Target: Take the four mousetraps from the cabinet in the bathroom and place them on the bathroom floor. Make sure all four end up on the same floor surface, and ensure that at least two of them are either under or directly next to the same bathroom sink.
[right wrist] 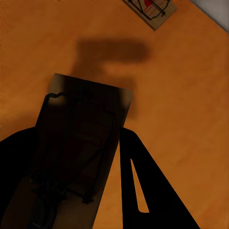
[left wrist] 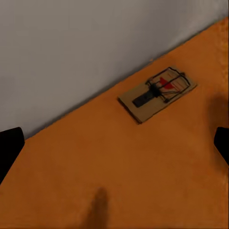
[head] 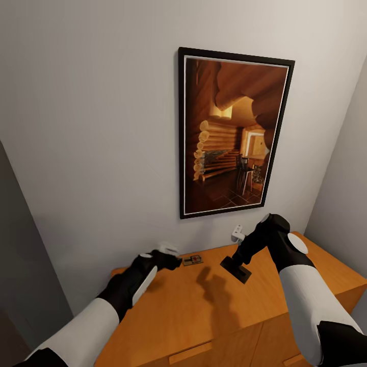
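One mousetrap [head: 192, 260] lies flat on the cabinet [head: 204, 311] top close to the wall, a tan board with a dark wire and a red spot. My left gripper [head: 175, 261] is just beside it and open; in the left wrist view the mousetrap [left wrist: 157, 93] lies ahead of the spread dark fingertips [left wrist: 9, 148]. My right gripper [head: 238, 261] is shut on a second mousetrap [head: 235, 269], held tilted a little above the cabinet top. In the right wrist view this held mousetrap [right wrist: 81, 143] looks dark with shadow, and the lying mousetrap [right wrist: 152, 9] is beyond it.
A framed picture [head: 232, 135] of a log-cabin interior hangs on the grey wall above the cabinet. A small white fitting [head: 237, 233] sticks out of my right wrist just above the cabinet top. Drawer handles [head: 189, 352] show at the cabinet's front. Walls close in on both sides.
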`<state>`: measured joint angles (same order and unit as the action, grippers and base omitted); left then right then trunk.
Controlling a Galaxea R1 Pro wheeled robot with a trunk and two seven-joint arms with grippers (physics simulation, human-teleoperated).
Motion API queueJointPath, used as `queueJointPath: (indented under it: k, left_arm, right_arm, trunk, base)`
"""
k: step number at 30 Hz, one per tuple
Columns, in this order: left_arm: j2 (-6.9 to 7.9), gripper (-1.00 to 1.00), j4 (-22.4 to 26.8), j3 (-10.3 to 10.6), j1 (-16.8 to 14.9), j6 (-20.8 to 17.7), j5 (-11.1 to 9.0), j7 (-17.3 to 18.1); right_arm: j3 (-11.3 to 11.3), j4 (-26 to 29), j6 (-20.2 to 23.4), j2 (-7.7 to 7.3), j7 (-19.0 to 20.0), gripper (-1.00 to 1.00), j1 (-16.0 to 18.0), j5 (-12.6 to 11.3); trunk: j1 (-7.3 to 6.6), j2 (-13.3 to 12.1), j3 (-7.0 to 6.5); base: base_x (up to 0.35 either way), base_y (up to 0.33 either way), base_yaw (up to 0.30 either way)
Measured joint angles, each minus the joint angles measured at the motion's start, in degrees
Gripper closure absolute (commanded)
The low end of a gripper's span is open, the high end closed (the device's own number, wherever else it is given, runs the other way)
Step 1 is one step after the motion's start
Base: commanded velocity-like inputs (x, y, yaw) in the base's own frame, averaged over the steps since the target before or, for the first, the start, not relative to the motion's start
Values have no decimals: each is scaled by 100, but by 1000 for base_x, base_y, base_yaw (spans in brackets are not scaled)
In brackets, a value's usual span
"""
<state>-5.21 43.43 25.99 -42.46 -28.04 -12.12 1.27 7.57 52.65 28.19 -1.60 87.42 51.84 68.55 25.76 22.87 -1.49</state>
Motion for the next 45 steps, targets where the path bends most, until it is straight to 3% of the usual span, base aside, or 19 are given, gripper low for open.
queueJointPath:
  k: [1,7,15,20,24,35,39,45]
  left_arm:
    - [-6,-100,1,-1,1,13,265,264]
    - [-20,-100,81,1,-4,50,1194,976]
    - [-106,-100,281,84,-6,147,1515,1546]
    - [-105,-100,294,407,-6,350,1987,1810]
    - [-65,-100,297,460,-7,393,2143,1850]
    - [39,-100,299,471,-7,697,2228,2122]
    - [173,-100,299,442,-7,761,2222,2372]
    - [311,-100,306,199,-7,879,2226,2954]
  right_arm:
    - [0,-2,0,0,0,100,0,0]
    - [0,0,1,0,0,100,0,0]
    - [0,-3,-1,0,0,100,0,0]
    - [0,-4,1,0,1,100,0,0]
    - [0,-4,0,0,1,100,0,0]
    - [0,-4,1,0,1,100,0,0]
    - [0,-4,0,0,1,100,0,0]
    - [0,-4,1,0,1,100,0,0]
  trunk:
    - [0,0,0]
    - [0,0,0]
    - [0,0,0]
    - [0,0,0]
    - [0,0,0]
    - [0,0,0]
    - [0,0,0]
    - [0,0,0]
  base:
    - [0,0,0]
    - [0,0,0]
    - [0,0,0]
    - [0,0,0]
    - [0,0,0]
    - [0,0,0]
    - [0,0,0]
    - [0,0,0]
